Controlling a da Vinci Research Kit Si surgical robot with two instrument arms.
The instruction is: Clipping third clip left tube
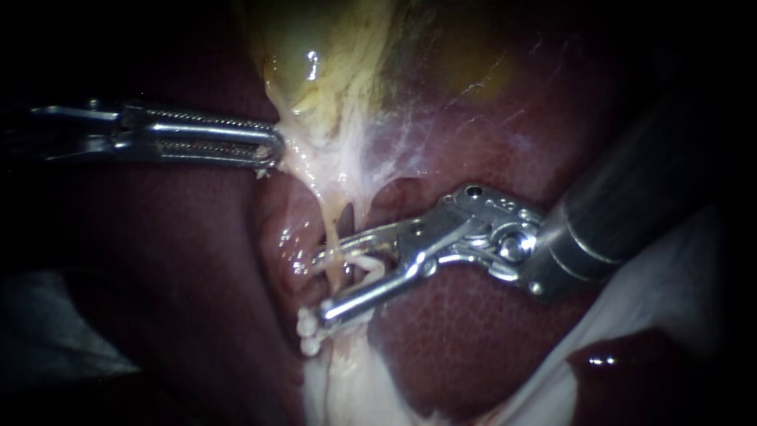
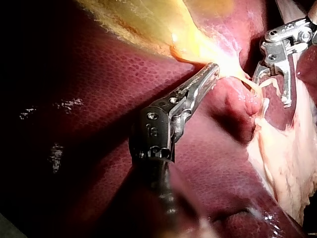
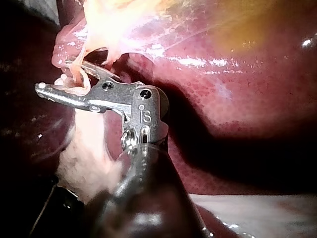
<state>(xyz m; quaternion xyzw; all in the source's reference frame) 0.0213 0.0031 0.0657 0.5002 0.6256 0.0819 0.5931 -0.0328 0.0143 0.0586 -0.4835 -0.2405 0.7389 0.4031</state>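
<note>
A thin pale tube (image 1: 334,241) runs down from the yellowish gallbladder (image 1: 331,71) over the dark red liver (image 1: 465,331). My right instrument (image 1: 322,284) comes in from the upper right. Its jaws stand open astride the tube, one on each side, with an open white clip between them. In the right wrist view, my right instrument (image 3: 59,77) straddles the tube (image 3: 77,74) in the same way. Small white clip ends (image 1: 308,333) sit just below the lower jaw. My left instrument (image 1: 270,147) is shut on the gallbladder's lower edge and holds it taut; the left wrist view shows my left instrument (image 2: 212,71) in that grip.
Whitish fatty tissue (image 1: 347,386) hangs below the tube. A white cloth (image 1: 670,292) lies at the lower right under the right shaft. A bulge of liver (image 2: 230,101) sits between the two instruments.
</note>
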